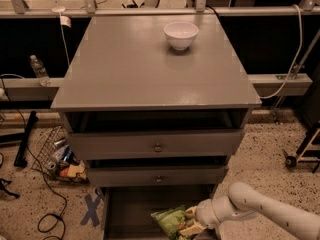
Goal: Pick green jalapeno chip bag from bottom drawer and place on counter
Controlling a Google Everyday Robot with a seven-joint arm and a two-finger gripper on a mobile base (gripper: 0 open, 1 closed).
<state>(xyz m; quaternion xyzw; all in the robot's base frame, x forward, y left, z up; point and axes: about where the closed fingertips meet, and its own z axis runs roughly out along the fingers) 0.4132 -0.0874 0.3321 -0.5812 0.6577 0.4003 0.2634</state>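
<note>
Claw (191,223) at right end of green jalapeno chip bag (169,221) in bottom drawer (125,209), long axis approx left-right.

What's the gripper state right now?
Gripper: low in the bottom drawer, against the right end of the green jalapeno chip bag; open or closed cannot be told.

Likely a robotics lab: floor clutter (62,164), railing (150,12), gripper (192,223) in bottom drawer (130,211)
</note>
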